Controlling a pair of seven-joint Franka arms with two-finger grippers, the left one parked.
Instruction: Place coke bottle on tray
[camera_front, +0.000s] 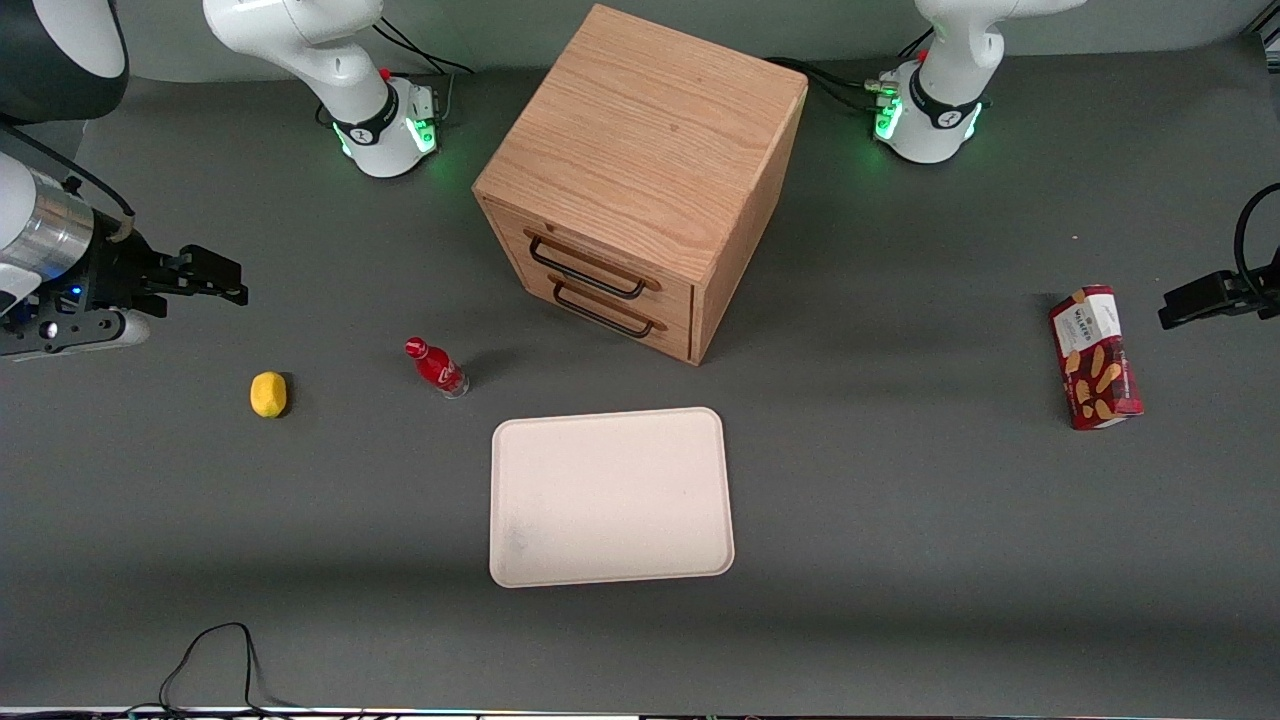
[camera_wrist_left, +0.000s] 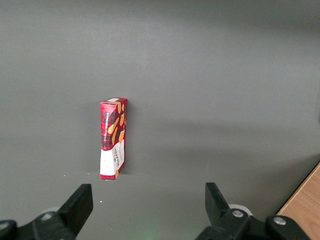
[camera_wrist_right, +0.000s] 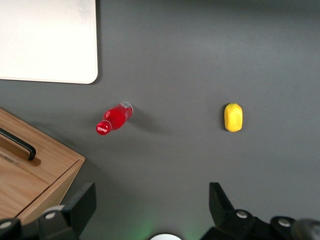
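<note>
The coke bottle (camera_front: 436, 366), small and red with a red cap, stands on the grey table a little farther from the front camera than the tray's corner. It also shows in the right wrist view (camera_wrist_right: 114, 118). The cream-white tray (camera_front: 610, 496) lies flat in front of the wooden drawer cabinet (camera_front: 640, 180) and shows in the right wrist view (camera_wrist_right: 47, 40) too. My gripper (camera_front: 215, 275) hangs open and empty high above the working arm's end of the table, well away from the bottle; in its own view the gripper (camera_wrist_right: 152, 205) has its jaws wide apart.
A yellow lemon (camera_front: 268, 393) lies on the table between the bottle and my gripper, seen also in the right wrist view (camera_wrist_right: 233, 117). A red biscuit box (camera_front: 1095, 357) lies toward the parked arm's end. A black cable (camera_front: 210, 660) loops at the table's front edge.
</note>
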